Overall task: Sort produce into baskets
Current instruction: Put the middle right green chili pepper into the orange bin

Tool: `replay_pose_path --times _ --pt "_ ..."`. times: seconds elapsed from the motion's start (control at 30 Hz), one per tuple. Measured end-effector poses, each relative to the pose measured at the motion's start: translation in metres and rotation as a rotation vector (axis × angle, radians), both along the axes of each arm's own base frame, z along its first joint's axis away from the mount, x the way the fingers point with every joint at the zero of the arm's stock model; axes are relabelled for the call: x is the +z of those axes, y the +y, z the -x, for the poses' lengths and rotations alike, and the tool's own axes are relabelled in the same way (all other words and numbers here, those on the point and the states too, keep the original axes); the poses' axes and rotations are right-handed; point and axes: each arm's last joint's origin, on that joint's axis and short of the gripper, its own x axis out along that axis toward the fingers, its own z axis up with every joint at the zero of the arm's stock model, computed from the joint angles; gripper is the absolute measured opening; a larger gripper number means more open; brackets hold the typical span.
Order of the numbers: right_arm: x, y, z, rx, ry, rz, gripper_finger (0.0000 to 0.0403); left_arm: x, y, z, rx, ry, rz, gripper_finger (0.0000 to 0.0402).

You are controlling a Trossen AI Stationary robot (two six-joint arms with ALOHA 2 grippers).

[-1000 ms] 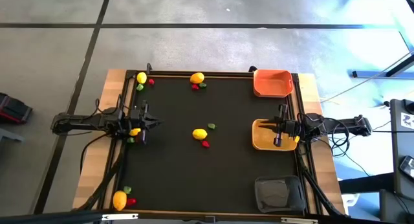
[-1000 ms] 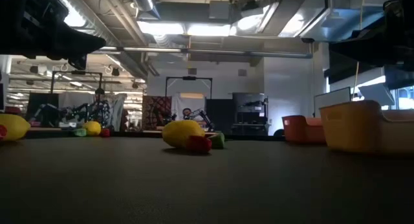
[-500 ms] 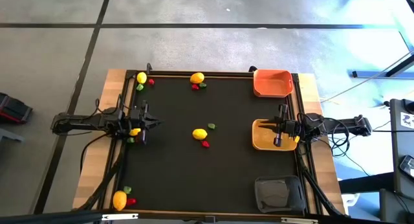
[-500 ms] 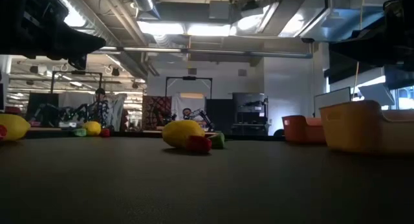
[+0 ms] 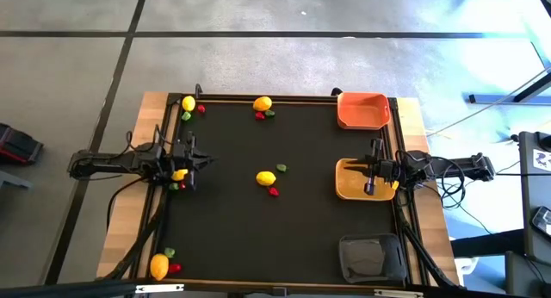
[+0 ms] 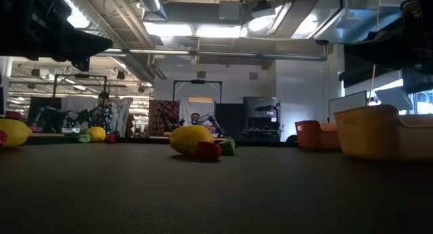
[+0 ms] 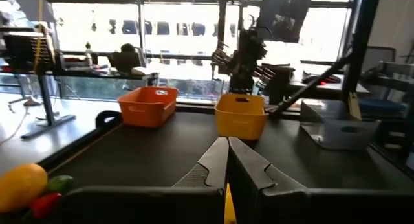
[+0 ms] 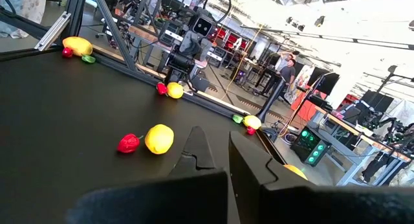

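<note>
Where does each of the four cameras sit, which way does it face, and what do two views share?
High view: overhead, straight down on the table; both arms show, left gripper and right gripper.
Low view: at tabletop height, level across the table into the room; dark arm parts at the upper corners.
Left wrist view: looks across the table to the baskets, past its shut fingers.
Right wrist view: faces back toward the left arm, past its slightly open fingers.
Shared: the middle lemon appears overhead and in the low view.

Both arms level and facing inward — left pincer [image 5: 205, 164] closed and right pincer [image 5: 365, 170] slightly open.
</note>
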Motion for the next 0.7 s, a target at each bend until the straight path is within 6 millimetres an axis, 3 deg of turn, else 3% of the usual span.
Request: replay_pose_path --times 0.43,0.53,0.7 --pt "0.0 0.001 0.0 0.024 -0.001 0.028 0.0003 0.014 0.001 0.002 0.007 -0.161 0.095 0.0005" --pt "0.004 0.0 0.0 0.011 -0.053 -0.139 0.0003 0.014 0.002 0.002 0.042 -0.18 0.154 0.0005" --pt "0.007 -0.006 0.002 -0.171 -0.151 -0.471 0.0003 0.013 0.006 0.003 0.208 -0.183 0.168 0.0005"
